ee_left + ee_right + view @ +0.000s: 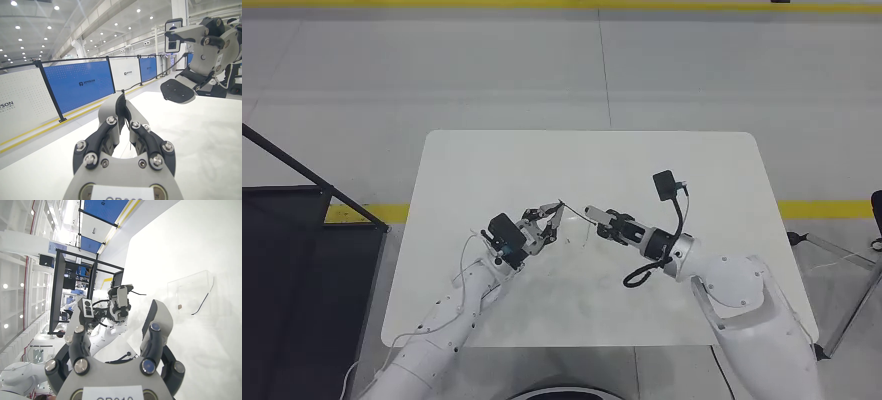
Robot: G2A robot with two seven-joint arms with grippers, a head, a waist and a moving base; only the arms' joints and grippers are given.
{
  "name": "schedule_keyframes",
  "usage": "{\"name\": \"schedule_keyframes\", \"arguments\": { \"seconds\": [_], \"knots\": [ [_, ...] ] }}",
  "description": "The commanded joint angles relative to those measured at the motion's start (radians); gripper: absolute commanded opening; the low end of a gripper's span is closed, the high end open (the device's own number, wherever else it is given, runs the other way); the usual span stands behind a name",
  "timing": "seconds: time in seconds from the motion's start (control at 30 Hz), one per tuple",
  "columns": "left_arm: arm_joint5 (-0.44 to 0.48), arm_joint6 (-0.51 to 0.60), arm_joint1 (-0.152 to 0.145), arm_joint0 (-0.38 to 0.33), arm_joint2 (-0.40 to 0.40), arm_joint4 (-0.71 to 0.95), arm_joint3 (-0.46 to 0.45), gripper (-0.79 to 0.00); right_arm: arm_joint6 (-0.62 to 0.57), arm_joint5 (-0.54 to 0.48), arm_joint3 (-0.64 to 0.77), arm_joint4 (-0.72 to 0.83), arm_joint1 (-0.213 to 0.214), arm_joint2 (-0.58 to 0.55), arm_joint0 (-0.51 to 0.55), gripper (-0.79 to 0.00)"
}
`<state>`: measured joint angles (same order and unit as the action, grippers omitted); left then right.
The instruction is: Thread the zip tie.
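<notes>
Left hand pinches zip tie mid table; right hand spread.

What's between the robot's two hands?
A black zip tie, pinched in the left fingers, stretches toward the open right fingers, seen in left wrist view.

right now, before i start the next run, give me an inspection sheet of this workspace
surface: white table, rounded corners
job's things: black zip tie held above the table, its free end pointing toward the right tool
clutter: clear box on the table, with a thin black strip and a small brown speck by it
tools: left tool shut on the zip tie; right tool open, facing it, not touching
cables: black cable looping off the right wrist
surroundings: blue and white barrier panels; yellow floor line
</notes>
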<state>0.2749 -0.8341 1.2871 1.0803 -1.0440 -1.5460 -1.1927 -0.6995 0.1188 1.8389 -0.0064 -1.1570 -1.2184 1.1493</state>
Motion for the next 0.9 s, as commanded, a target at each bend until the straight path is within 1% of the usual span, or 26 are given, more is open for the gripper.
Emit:
{"name": "schedule_keyframes", "arguments": {
  "seconds": [0.0,0.07,0.13,0.17,0.3,0.47,0.67,0.87],
  "knots": [
    [-0.021,-0.001,0.003,-0.002,0.006,-0.010,0.004,-0.785,0.002,0.002,-0.002,0.000,-0.001,0.005,-0.003,-0.175],
    [-0.030,-0.002,0.005,-0.003,0.011,-0.014,0.008,-0.785,0.004,0.005,-0.004,-0.004,-0.002,0.012,-0.007,-0.209],
    [-0.031,-0.002,0.007,-0.006,0.015,-0.015,0.011,-0.785,0.005,0.008,-0.008,-0.005,-0.003,0.019,-0.013,-0.342],
    [-0.030,-0.001,0.007,-0.006,0.016,-0.017,0.012,-0.785,0.005,0.010,-0.010,-0.006,-0.003,0.021,-0.015,-0.366],
    [-0.027,-0.001,0.009,-0.010,0.019,-0.020,0.018,-0.785,0.009,0.017,-0.017,-0.008,-0.005,0.032,-0.027,-0.422],
    [-0.017,-0.004,0.011,-0.013,0.019,-0.019,0.023,-0.785,0.012,0.018,-0.022,-0.008,-0.006,0.037,-0.033,-0.471],
    [-0.011,-0.007,0.012,-0.013,0.017,-0.019,0.025,-0.785,0.012,0.023,-0.025,-0.013,-0.007,0.042,-0.037,-0.570],
    [-0.007,-0.008,0.012,-0.014,0.015,-0.020,0.026,-0.785,0.008,0.033,-0.023,-0.033,-0.007,0.052,-0.041,-0.585]
  ]
}}
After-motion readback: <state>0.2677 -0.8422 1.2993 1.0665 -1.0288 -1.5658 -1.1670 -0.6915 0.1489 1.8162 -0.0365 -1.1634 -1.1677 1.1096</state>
